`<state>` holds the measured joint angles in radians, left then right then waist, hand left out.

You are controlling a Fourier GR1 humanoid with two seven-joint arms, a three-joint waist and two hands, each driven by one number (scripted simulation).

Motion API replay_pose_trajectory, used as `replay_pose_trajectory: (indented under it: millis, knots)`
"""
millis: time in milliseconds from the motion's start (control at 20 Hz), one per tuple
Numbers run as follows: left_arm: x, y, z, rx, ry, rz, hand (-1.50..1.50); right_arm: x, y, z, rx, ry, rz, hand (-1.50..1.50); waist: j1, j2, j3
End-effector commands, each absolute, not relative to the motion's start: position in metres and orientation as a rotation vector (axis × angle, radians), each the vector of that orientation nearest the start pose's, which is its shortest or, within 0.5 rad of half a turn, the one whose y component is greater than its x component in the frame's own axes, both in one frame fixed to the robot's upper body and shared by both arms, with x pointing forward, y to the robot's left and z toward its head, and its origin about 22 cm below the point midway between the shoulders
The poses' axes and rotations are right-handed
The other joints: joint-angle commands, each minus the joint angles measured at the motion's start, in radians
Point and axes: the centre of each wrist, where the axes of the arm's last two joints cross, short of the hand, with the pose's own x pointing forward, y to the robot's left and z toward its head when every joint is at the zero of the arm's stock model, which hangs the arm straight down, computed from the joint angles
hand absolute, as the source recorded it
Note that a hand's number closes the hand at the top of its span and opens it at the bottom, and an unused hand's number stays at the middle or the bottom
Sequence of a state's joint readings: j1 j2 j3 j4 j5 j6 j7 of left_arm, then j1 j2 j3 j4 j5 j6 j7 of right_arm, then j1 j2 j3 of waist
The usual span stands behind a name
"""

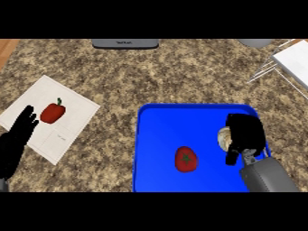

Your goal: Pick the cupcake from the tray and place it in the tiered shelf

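Right hand closing over the cupcake on the blue tray

The right hand curls its fingers around the pale cupcake at the tray's right side, beside the tomato; I'd seat the grasp fully before lifting toward the white tiered shelf beyond the tray.

Black left hand, right hand, grey forearms.

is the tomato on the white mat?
No: the tomato lies on the blue tray, while the white mat holds the red bell pepper.
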<state>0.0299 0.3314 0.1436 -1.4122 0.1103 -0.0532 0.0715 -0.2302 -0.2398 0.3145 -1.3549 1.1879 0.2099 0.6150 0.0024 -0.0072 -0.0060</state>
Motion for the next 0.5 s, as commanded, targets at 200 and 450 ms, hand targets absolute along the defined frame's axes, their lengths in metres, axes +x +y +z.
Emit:
replay_pose_trajectory:
  millis: [200,450]
  knots:
    - [0.22,0.336,-0.015,0.256,-1.326,-0.06,0.0,0.283,-0.199,0.031,-1.256,-0.84,0.955,1.5,-0.002,0.005,0.006]
    - [0.24,0.342,0.005,0.245,-1.344,-0.045,0.0,0.335,-0.222,0.076,-1.272,-0.742,0.52,1.5,0.005,0.01,0.006]
